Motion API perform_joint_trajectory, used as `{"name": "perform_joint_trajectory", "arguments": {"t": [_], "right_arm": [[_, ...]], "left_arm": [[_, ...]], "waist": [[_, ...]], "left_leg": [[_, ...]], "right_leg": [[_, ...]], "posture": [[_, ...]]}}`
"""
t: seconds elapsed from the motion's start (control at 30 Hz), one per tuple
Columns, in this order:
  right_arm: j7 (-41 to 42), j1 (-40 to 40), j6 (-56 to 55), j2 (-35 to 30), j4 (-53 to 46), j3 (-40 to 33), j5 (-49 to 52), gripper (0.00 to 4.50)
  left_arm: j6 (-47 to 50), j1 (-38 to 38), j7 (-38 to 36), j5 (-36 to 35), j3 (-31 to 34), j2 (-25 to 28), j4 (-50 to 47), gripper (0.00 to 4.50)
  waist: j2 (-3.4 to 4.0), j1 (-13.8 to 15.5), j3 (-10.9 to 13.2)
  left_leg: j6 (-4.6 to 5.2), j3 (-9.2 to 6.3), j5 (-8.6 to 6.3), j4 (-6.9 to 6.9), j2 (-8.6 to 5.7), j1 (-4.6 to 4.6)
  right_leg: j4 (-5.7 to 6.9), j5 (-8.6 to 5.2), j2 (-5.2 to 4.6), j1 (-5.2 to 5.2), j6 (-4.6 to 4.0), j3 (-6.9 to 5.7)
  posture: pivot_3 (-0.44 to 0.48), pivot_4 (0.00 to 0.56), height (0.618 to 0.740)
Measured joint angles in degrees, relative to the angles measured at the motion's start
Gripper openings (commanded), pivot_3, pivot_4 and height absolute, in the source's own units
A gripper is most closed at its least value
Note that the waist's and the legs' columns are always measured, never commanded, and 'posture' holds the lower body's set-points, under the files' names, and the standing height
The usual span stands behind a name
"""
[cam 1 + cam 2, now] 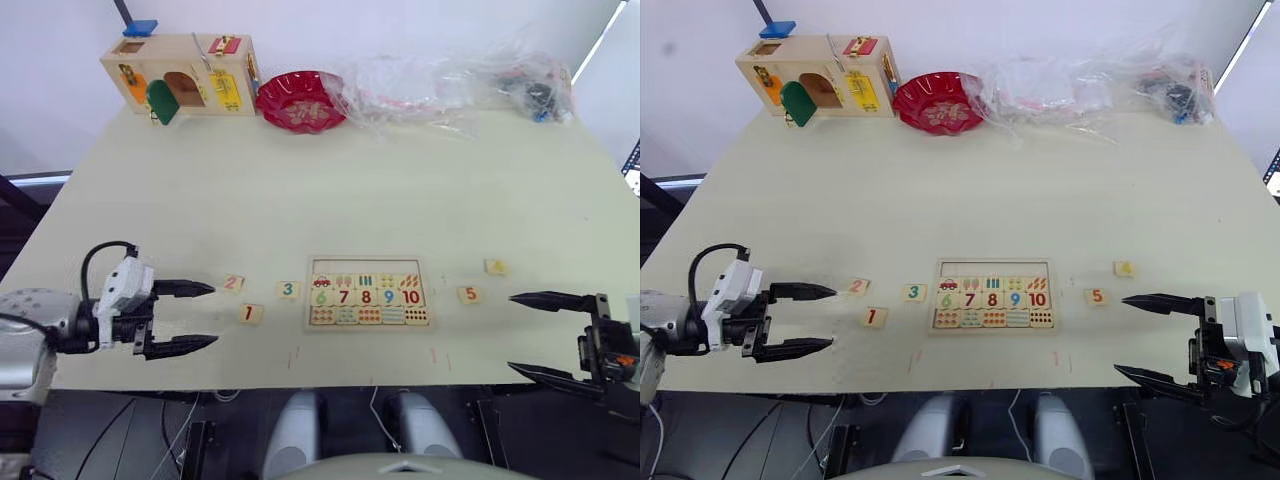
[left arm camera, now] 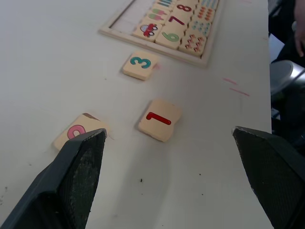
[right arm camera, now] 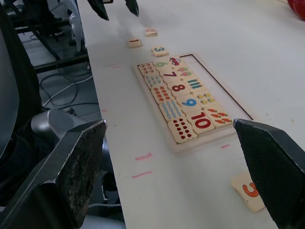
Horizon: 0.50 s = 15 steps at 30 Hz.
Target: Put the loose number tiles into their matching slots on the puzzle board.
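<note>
- The board (image 1: 367, 293) lay near the front edge of the table (image 1: 330, 190), between the two grippers; its top row of slots (image 1: 366, 266) was empty, and no tile had yet been placed.
- The left gripper (image 1: 205, 316) was held spread wide and empty just above the table, with tile 2 (image 1: 234, 283) and tile 1 (image 1: 251, 313) just ahead of its fingertips.
- The right gripper (image 1: 526, 334) was likewise spread wide and empty, with tile 5 (image 1: 469, 294) just ahead of it and tile 4 (image 1: 496, 267) a little farther back.
- Tile 3 (image 1: 288, 289) lay just beside the board's left edge.
- Tile 1 was judged the likely first pick: it would best be approached with the fingers straddling two opposite edges, so that the thin tile is pinched and not pushed along the table.
- The tile should be kept flat and lowered squarely into the leftmost slot, since a tilted tile could catch on the rim.
- Numbers 6, 7, 8, 9 and 10 could be read on the board; the loose tiles bore 1, 2, 3, 4 and 5.
- No brand could be read.
</note>
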Motion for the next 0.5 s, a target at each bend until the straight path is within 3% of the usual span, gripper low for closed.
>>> {"name": "perform_joint_trajectory", "arguments": {"t": [0.07,0.1,0.13,0.2,0.5], "right_arm": [[0.0,0.2,-0.1,0.2,0.0,0.0,0.0,4.5],[-0.2,0.1,-0.1,0.3,-0.3,0.5,-0.1,4.5],[-0.2,0.0,-0.1,0.3,-0.4,0.6,-0.1,4.5],[-0.7,-0.2,-0.1,0.4,-1.1,0.7,-0.1,4.5],[-2.4,-1.6,-0.7,1.1,-2.1,2.9,-0.6,4.5]], "left_arm": [[-0.4,-0.8,0.0,0.1,-1.3,0.4,0.2,3.94],[-2.5,-5.2,-0.1,0.2,-6.6,1.1,2.6,3.94],[-2.7,-5.5,-0.1,0.2,-7.0,1.1,2.7,3.54],[-3.9,-8.1,-0.1,0.1,-10.8,2.4,3.9,3.18],[-11.3,-15.7,-0.1,-1.0,-22.7,5.9,8.5,3.18]], "waist": [[0.01,0.0,0.0],[0.01,0.0,0.0],[0.01,0.0,0.0],[0.0,-0.1,0.0],[0.02,-0.1,0.0]], "left_leg": [[0.0,-0.06,0.0,-0.01,0.03,0.01],[0.0,-0.07,0.0,0.0,-0.02,0.0],[0.0,-0.07,0.0,0.0,-0.01,0.0],[0.0,-0.1,0.0,0.0,-0.03,0.0],[0.0,-0.09,0.0,0.0,-0.08,0.0]], "right_leg": [[0.01,0.0,-0.03,0.01,0.01,0.03],[0.04,0.01,0.0,0.0,0.01,0.03],[0.03,0.01,0.0,0.0,0.01,0.03],[0.07,0.02,0.02,-0.01,0.02,0.03],[0.08,0.01,0.04,-0.02,0.02,0.05]], "posture": [[0.0,0.15,0.74],[0.0,0.15,0.74],[0.0,0.15,0.74],[0.0,0.15,0.74],[0.0,0.15,0.74]]}}
